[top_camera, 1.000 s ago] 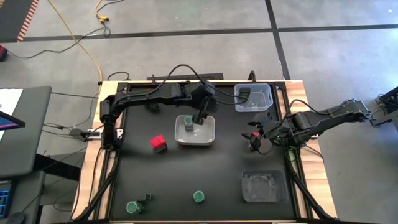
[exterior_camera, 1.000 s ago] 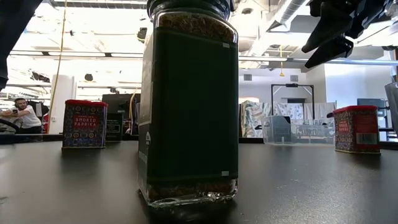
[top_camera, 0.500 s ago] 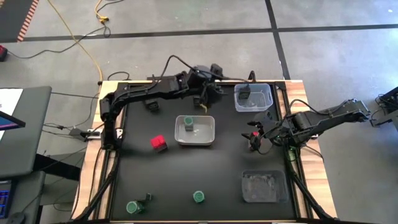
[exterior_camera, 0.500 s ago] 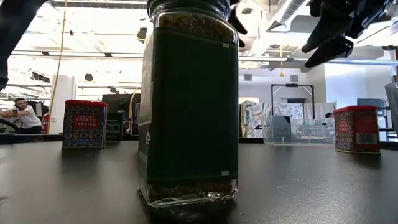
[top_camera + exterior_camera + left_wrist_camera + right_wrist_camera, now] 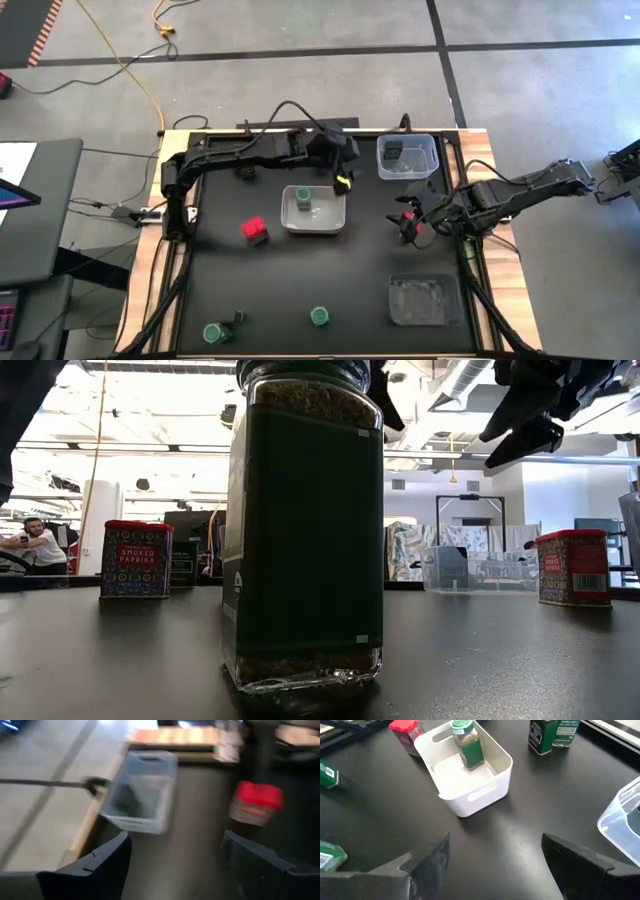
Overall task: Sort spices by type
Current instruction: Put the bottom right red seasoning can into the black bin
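White plastic is the material of the bin (image 5: 316,215) that we see in the middle of the black table (image 5: 300,290), and one green-lidded jar (image 5: 303,200) stands upright inside it. We see the left gripper (image 5: 342,180) above the far right corner of this bin; its fingers are apart and we see nothing between them. The right gripper (image 5: 408,222) hangs near the right side of the table, its fingers also spread, with nothing held.

A red box (image 5: 255,231) stands on the table to the left of the bin. A clear tub (image 5: 407,156) at the far right of the table holds a dark tin (image 5: 394,151). Near the front edge we find two more green-lidded jars (image 5: 213,333) and (image 5: 319,317), well apart from each other, and a clear tray (image 5: 425,300) at the front right. In the low view a big dark green jar (image 5: 305,530) stands very close to the camera.
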You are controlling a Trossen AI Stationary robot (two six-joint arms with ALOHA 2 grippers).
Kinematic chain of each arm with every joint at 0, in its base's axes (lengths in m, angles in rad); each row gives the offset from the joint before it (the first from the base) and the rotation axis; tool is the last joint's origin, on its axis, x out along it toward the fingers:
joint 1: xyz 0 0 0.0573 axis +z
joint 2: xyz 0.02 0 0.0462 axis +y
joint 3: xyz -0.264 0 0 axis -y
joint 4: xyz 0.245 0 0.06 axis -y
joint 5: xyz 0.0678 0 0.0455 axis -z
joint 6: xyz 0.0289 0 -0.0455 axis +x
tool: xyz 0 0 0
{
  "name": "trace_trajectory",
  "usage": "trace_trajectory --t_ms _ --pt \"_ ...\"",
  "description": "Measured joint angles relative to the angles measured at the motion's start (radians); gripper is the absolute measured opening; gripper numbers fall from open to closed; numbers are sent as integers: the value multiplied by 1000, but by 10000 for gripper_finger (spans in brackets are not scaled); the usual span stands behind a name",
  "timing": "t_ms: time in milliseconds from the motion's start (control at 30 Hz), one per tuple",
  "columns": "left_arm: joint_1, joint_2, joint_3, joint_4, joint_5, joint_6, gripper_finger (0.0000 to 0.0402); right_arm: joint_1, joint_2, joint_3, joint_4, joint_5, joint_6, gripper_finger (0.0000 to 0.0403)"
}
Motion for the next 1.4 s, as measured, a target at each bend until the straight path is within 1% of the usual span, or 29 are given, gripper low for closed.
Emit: trace_trajectory --t_ms 133,300,367,433,567,667,767,833,900,967,1033,1100,1167,1267,1400 --pt "-35 0 0 -47 72 -23 295 -32 37 0 54 0 -1 340" --pt "-51 -6 -4 -127 86 -34 295 -106 112 0 183 0 -3 340" --pt "-51 -32 -48 -111 109 -37 295 -137 141 0 234 1 -3 340" --pt "-52 -87 -134 -61 123 -46 295 -164 159 0 263 0 -2 340" --pt "-55 -253 -393 83 124 -92 295 -205 169 0 274 0 17 340" --pt "-55 -423 -608 212 110 -139 295 -250 168 1 277 0 59 340" --pt "-55 -598 -783 280 93 -177 295 -295 168 1 282 0 95 340" --pt "-57 -700 -868 288 89 -182 295 -320 168 1 309 -15 130 340" --pt "-58 -795 -931 267 90 -181 295 -343 169 1 387 -54 147 340" --pt "-58 -885 -980 229 89 -186 295 -354 169 23 469 -81 135 340" --pt "-58 -970 -1028 210 76 -188 295 -349 185 82 513 -81 91 340" --pt "-58 -1047 -1074 202 55 -179 295 -341 212 169 470 -80 38 339" --pt "-58 -1115 -1115 203 44 -164 295 -334 257 280 362 -66 3 337" --pt "-57 -1198 -1165 202 37 -148 295 -334 351 476 66 -12 47 332" --pt "-57 -1267 -1216 198 35 -153 295 -361 486 711 -376 0 240 327"
